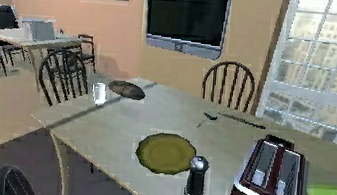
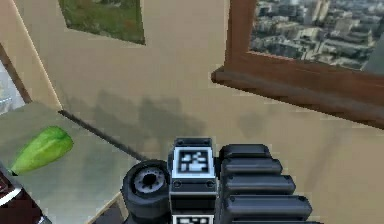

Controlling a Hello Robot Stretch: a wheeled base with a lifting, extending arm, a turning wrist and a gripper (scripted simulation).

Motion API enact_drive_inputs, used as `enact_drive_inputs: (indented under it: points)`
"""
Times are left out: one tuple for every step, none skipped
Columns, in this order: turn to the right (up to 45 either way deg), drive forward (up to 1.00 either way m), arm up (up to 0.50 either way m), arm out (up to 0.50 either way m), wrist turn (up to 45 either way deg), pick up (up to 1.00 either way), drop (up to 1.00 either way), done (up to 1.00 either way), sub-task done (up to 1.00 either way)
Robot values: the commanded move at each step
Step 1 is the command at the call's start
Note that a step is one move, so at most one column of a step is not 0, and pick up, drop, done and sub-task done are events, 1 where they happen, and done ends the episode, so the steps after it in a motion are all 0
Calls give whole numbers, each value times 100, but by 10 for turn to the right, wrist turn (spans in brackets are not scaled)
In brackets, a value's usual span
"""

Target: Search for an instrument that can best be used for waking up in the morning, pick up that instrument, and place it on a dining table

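While toaster [image 1: 271, 174], plate [image 1: 165, 150] and shaker [image 1: 197, 178] occupy the table [image 1: 125, 117], whether the end effector [image 2: 150, 185] holds anything is unclear.

One toaster [image 1: 274, 174], one plate [image 1: 166, 151], one cup [image 1: 100, 92], one shaker [image 1: 197, 178], two televisions [image 1: 186, 22], two tables [image 1: 104, 121] [image 1: 21, 36].

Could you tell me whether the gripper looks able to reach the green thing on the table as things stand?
Probably yes: in the arm side view the gripper sits by the edge of the table, and only bare tabletop lies between it and the green thing.
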Motion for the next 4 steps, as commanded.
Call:
enact_drive_inputs:
  points:
    - [-450,0,0,0,0,0,0,0,0]
    - [-450,0,0,0,0,0,0,0,0]
    - [-450,0,0,0,0,0,0,0,0]
    - [-30,0,0,0,0,0,0,0,0]
